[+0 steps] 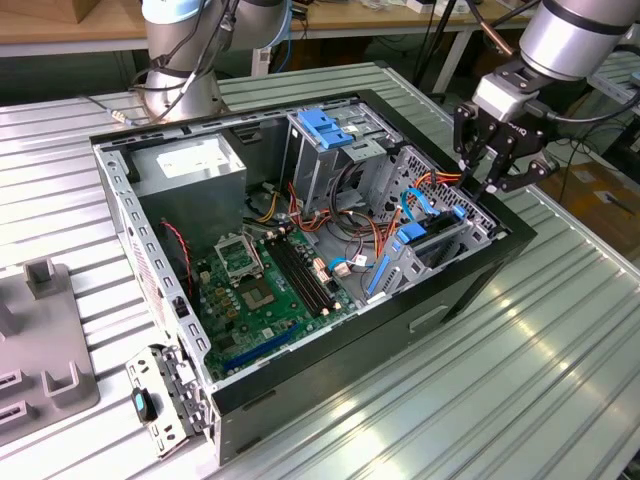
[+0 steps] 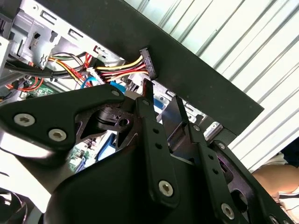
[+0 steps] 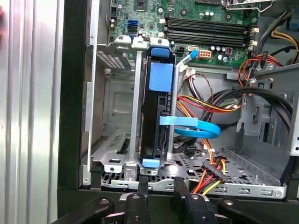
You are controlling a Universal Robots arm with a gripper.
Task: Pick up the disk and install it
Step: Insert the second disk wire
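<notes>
End effector [image 3: 159, 189] above bay, disk [image 3: 156, 116] seated below

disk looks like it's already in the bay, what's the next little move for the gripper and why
Probably a short lift straight up, away from the case. In the first wrist view the disk stands on edge in the drive bay with blue tabs at both ends, and the gripper sits just off its near end holding nothing. In the exterior view the gripper hangs over the case's edge beside loose cables, so sideways motion risks snagging.
</notes>
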